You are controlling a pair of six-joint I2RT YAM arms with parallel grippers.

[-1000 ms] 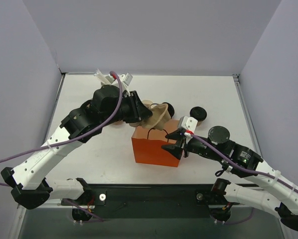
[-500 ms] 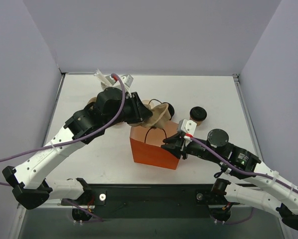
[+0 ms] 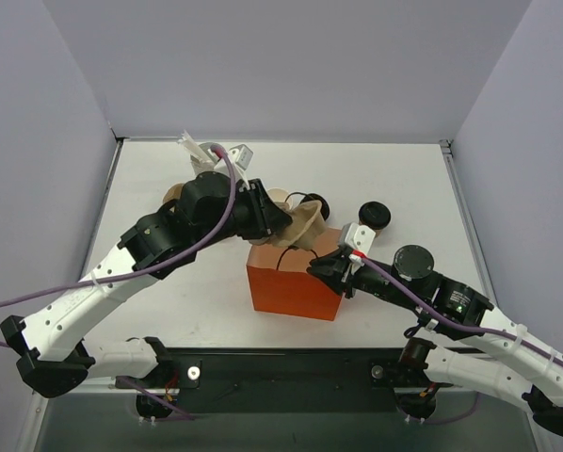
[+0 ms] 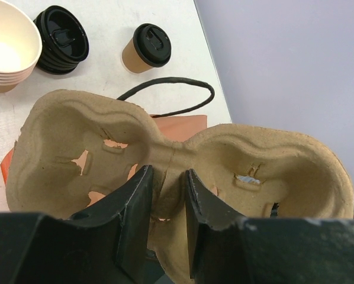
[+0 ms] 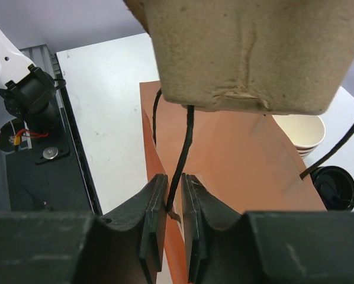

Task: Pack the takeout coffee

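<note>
Pale lilac walls (image 3: 291, 66) on three sides, white table (image 3: 404, 169) in the middle w/ both arms reaching in from the near edge. Orange paper bag (image 3: 291, 290) stands open approx mid-table.

L gripper (image 4: 167, 175) hangs over it, fingers (image 4: 135, 204) closed onto the middle ridge of a brown pulp cup carrier (image 4: 76, 130). Carrier has two wells, w/ the bag's orange showing thru the slots. It's held roughly level above the bag mouth, not down inside as far as I can see. Far handle (image 4: 171, 89), a black cord loop, pokes out past the carrier's far edge.

R gripper (image 5: 172, 182) is at the bag's near-right top edge. Jaws are drawn in to a thin slit w/ the near handle (image 5: 186, 142) cord running down btwn them. Pads look pinched on it right where the cord meets the paper. Carrier's underside sits just above that gripper in the right wrist view.

Coffee (image 3: 374, 216) stands upright on the table, black lid on, beyond the bag's far-right corner. It's near the bag but apart, nothing touching it. Just left of it is a pile of loose black lids (image 4: 61, 38), then a stack of lidless cups (image 4: 5, 50) further left. Both are partly hidden by the carrier from overhead.
</note>
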